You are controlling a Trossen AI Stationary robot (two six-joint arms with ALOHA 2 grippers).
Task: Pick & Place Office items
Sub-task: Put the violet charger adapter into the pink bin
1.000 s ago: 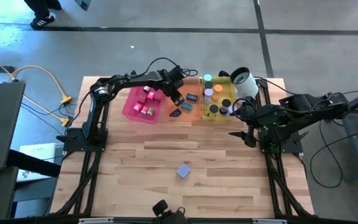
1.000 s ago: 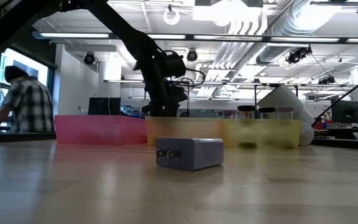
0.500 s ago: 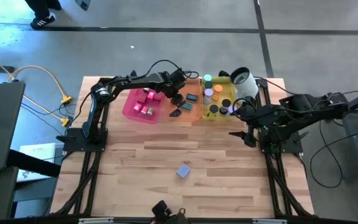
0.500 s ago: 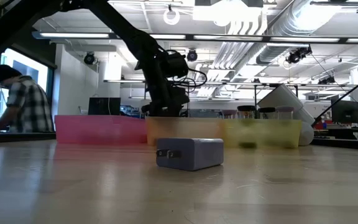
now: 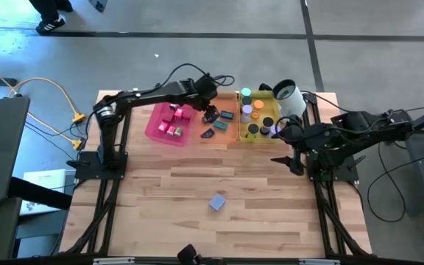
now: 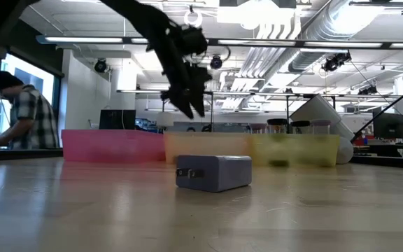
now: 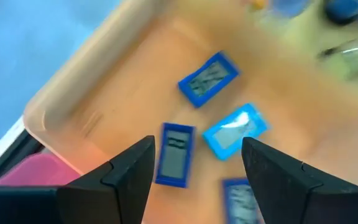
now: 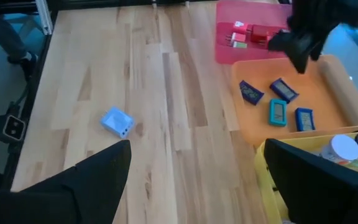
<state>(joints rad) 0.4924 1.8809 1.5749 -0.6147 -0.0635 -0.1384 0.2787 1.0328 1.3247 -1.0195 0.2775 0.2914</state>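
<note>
The left end effector [image 5: 210, 112] hangs above the orange tray [image 5: 230, 136] at the counter's far edge, its two fingers spread apart and holding nothing. Through its wrist camera, four blue flat pieces [image 7: 208, 78] lie loose on the tray floor below the gap. By the look of it a placing step has just ended, with that piece released among the others.

One item is left out on the counter: a lavender block [image 5: 217, 202], alone near the middle of the near half, well apart from all three trays. In the low view the block [image 6: 213, 172] sits flat on the wood. The pink tray [image 5: 157, 134] already holds red and pink blocks, and the yellow tray [image 5: 242, 137] holds the round rolls. The next move probably calls for a long reach back toward the near edge, fingers wide, to come down over that block.

The right end effector [image 5: 294, 163] waits near the counter's right edge, fingers wide and empty.

Against the earlier frames, the left arm has lifted: in the low view its tip was down at the tray rim and now stands clear above it, and its fingers have parted further. The block, trays and right arm have not moved
</note>
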